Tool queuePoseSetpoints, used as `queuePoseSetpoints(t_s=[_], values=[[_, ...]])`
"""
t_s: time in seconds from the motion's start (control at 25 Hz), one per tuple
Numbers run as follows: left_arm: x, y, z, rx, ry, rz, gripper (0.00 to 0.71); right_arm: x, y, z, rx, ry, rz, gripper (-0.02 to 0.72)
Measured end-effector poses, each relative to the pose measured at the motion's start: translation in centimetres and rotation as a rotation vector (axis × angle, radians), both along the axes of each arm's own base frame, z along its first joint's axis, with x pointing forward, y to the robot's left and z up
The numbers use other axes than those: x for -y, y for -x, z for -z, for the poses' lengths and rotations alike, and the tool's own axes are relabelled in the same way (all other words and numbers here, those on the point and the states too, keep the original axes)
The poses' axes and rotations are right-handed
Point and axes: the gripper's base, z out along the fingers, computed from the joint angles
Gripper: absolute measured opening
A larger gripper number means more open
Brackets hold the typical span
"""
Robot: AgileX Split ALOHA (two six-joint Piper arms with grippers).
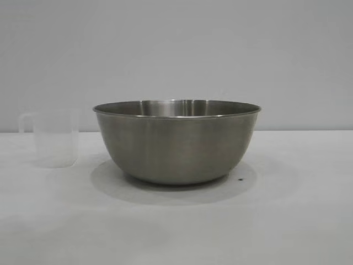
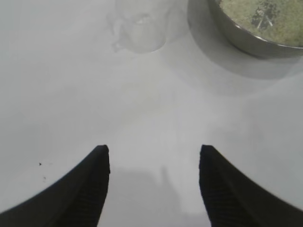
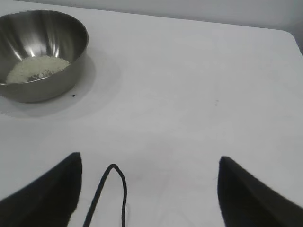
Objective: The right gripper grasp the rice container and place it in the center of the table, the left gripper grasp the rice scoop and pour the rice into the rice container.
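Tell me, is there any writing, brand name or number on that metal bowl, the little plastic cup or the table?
None that can be read. The rice container shows plain brushed metal, the rice scoop shows no legible markings, and the table is bare white apart from a tiny dark speck.

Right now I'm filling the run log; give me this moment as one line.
bowl: table centre, rice inside | cup: upright beside bowl, looks empty | left gripper: open, empty, off cup | right gripper: open, empty, away from bowl
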Motion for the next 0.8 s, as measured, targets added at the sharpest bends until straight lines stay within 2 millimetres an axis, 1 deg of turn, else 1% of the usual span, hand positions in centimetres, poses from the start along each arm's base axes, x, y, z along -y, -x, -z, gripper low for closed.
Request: queuePoseSetpoints(t_s=[0.16, 0.28, 0.52, 0.68, 0.8], values=[[-0.8, 3.1, -1.2, 0.070, 0.018, 0.003, 0.365, 0.0, 0.0, 0.0, 0.000, 0.002, -0.001, 0.508], [-1.3, 5.2, -1.2, 0.100, 0.026, 0.005, 0.365, 0.0, 0.0, 0.0, 0.000, 0.002, -0.001, 0.508], [-2.3, 9.1, -0.5, 0.141, 0.035, 0.009, 0.365, 0.0, 0.0, 0.0, 0.000, 0.002, -0.001, 0.508], [-2.8, 11.0, 0.2, 0.191, 0.047, 0.011, 0.365, 0.0, 0.0, 0.0, 0.000, 0.002, -0.001, 0.508], [-3.1, 12.1, 1.4, 0.213, 0.053, 0.012, 0.365, 0.0, 0.0, 0.0, 0.000, 0.002, -0.001, 0.508]])
